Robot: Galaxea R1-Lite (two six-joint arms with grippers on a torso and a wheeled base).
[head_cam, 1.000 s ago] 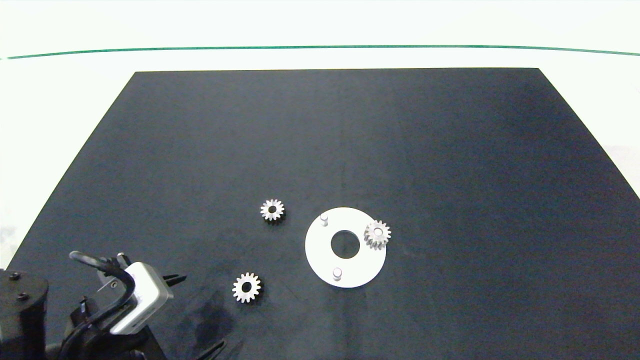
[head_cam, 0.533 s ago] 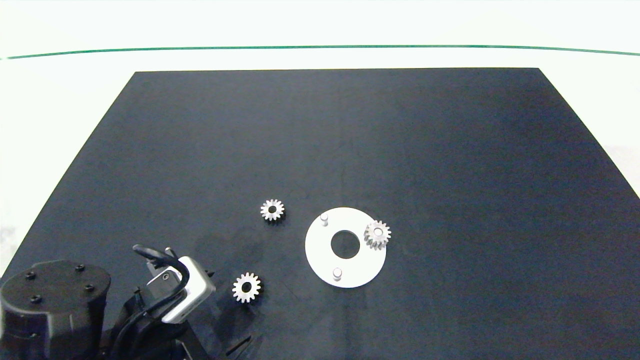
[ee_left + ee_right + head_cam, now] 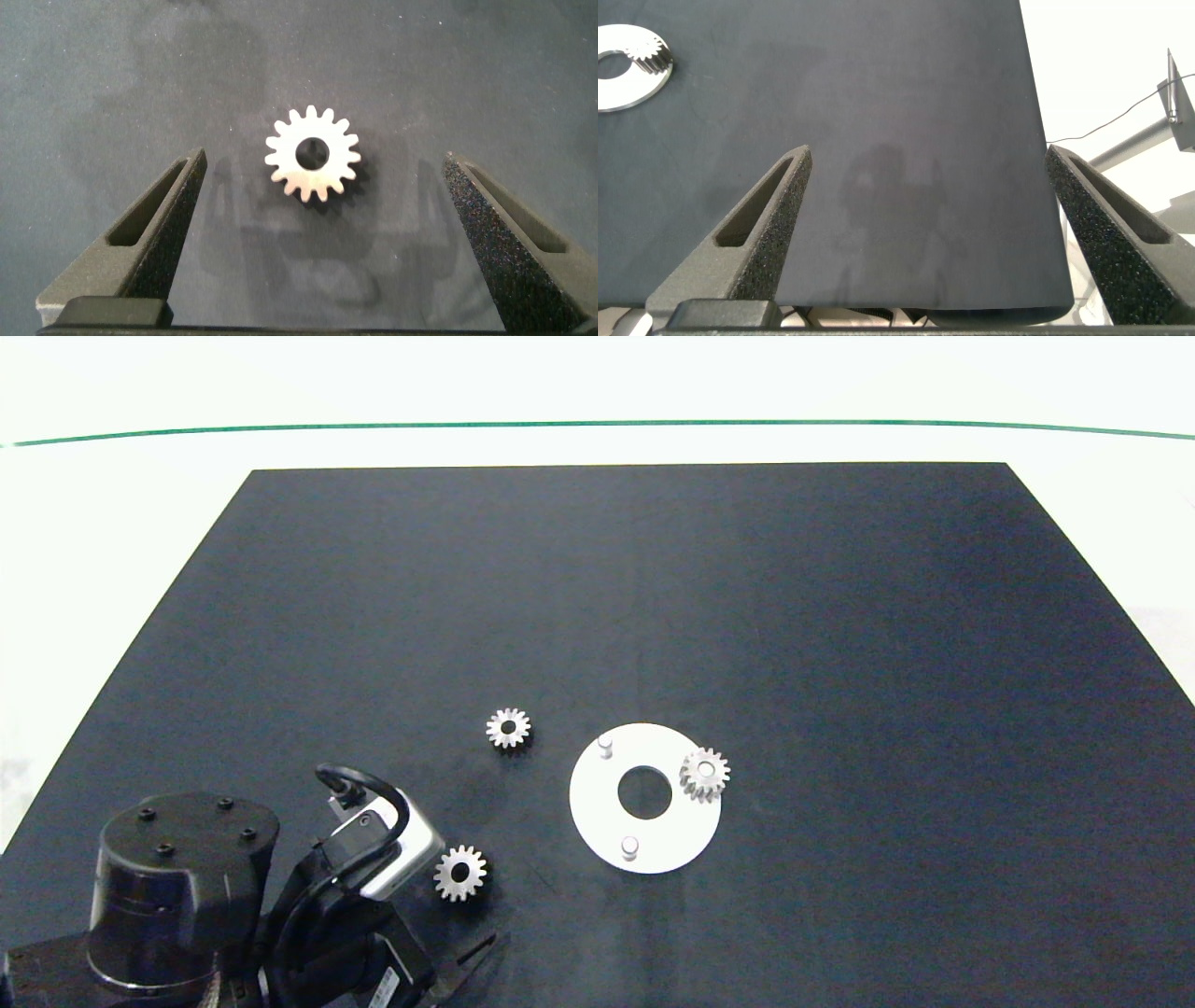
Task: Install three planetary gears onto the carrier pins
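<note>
left hand (image 3: pixel 318 233) spread wide, empty, straddling loose gear (image 3: pixel 312 153) on mat (image 3: pixel 112 84).

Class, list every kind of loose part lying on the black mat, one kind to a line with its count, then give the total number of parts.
Planetary gears: 3, one near the left gripper at, one farther back, one seated on the disc
White disc: 1
Bare carrier pins on the disc: 2
Total: 4 loose parts; pins belong to the disc

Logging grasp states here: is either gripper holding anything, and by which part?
Nothing is held. The left gripper is open, short of a loose gear; the right gripper is open over bare mat.
</note>
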